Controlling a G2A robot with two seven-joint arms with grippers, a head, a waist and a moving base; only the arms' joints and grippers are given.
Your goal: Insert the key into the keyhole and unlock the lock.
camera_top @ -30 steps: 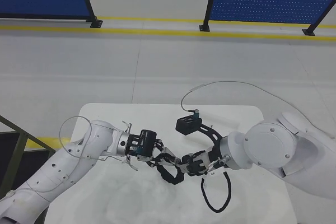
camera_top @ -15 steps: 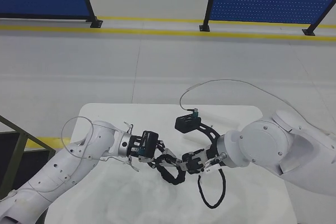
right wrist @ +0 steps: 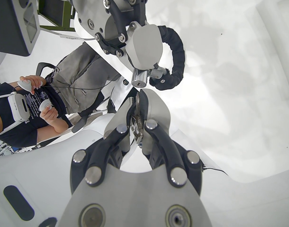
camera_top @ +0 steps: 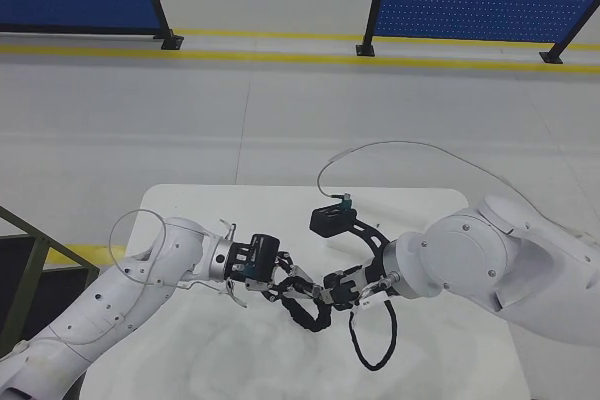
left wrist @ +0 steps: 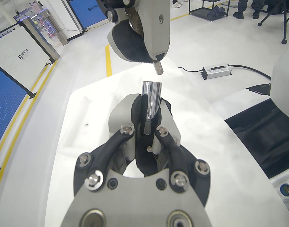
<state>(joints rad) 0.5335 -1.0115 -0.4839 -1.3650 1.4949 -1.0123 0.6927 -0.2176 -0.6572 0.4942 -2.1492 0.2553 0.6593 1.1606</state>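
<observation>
Position: above the middle of the white tabletop (camera_top: 230, 215), toward its near half, both hands tip to tip.

Left hand (left wrist: 150, 113): closed on the lock (left wrist: 152, 95), with the fingers (left wrist: 167, 116) pinching the chrome cylinder from both sides. Cylinder end protruding past the fingertips and pointing right, toward the other hand. Keyhole (right wrist: 137, 84) in the end face, turned toward the key. Black sleeved cable (right wrist: 178, 55) of the lock curving out from beside the cylinder in a loop on the near side of the left hand. Contact between loop and tabletop: cannot tell.

Right hand (right wrist: 137, 109): closed on the key (right wrist: 136, 116), with the bow clamped flat between the pads and the blade projecting past the fingertips toward the left. Blade tip just short of the cylinder end and roughly in line with it, with a narrow gap between. Not touching, not inserted.

Lock cylinder and key: both held clear of the tabletop.
</observation>
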